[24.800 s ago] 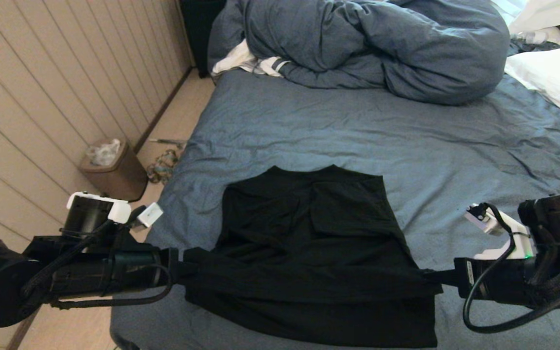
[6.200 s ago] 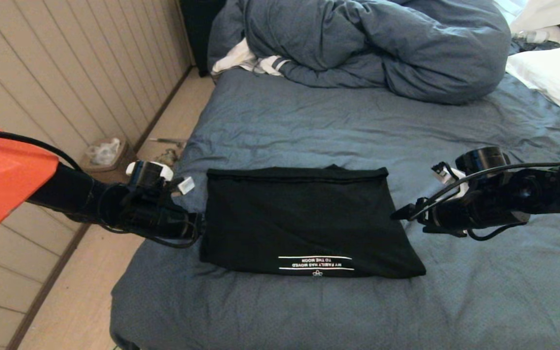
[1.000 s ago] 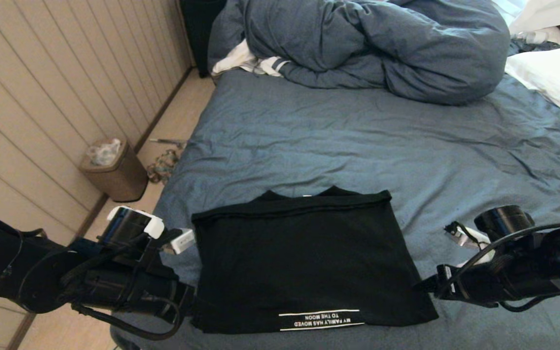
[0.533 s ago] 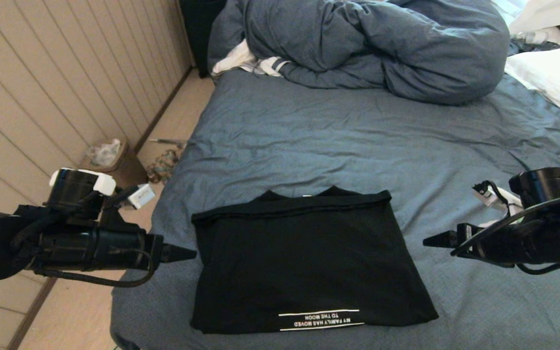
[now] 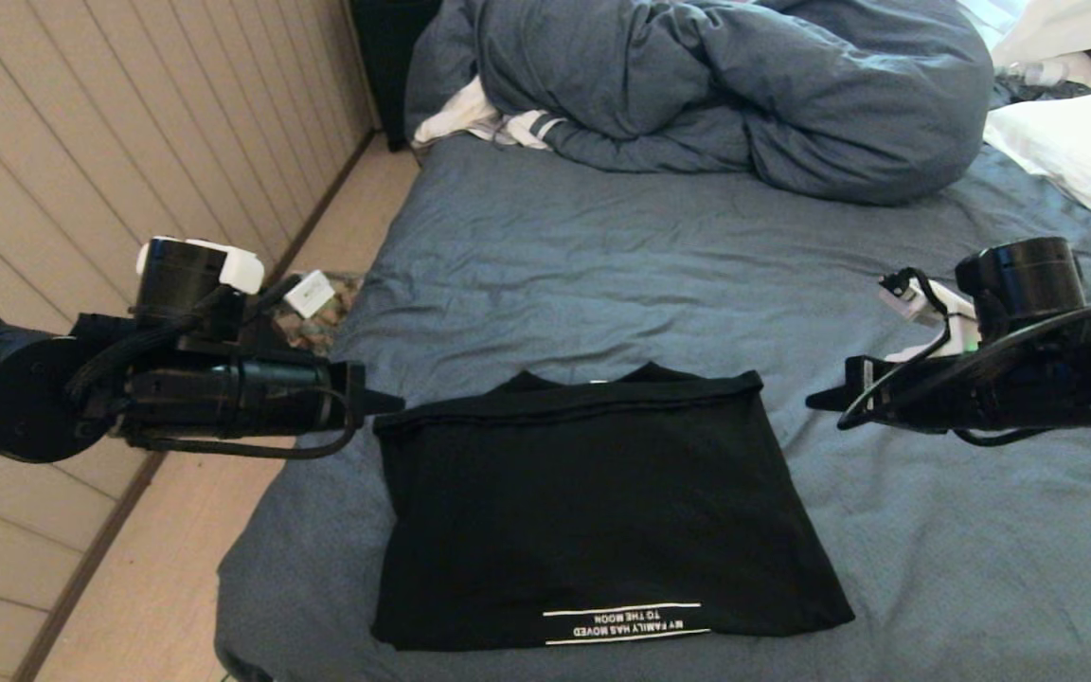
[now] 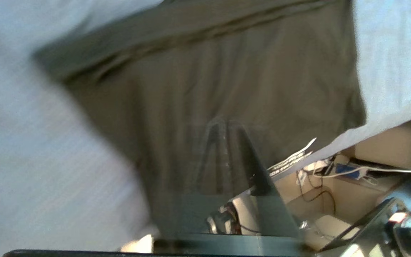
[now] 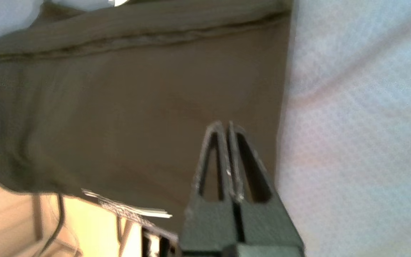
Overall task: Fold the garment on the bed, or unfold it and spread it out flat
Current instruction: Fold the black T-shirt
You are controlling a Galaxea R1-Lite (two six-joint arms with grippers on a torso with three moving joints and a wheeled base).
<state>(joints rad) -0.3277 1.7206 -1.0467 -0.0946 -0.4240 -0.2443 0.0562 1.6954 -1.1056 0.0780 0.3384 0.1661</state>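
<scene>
The garment [image 5: 593, 511], a black folded shirt, carries small white text between two white lines, on its near edge, a little right of the middle. The text appears upside down in the head view and reads "MY FAMILY HAS MOVED TO THE MOON". No other text is readable.

Soft, even indoor light — head view sharp, both wrist views motion-blurred.
</scene>
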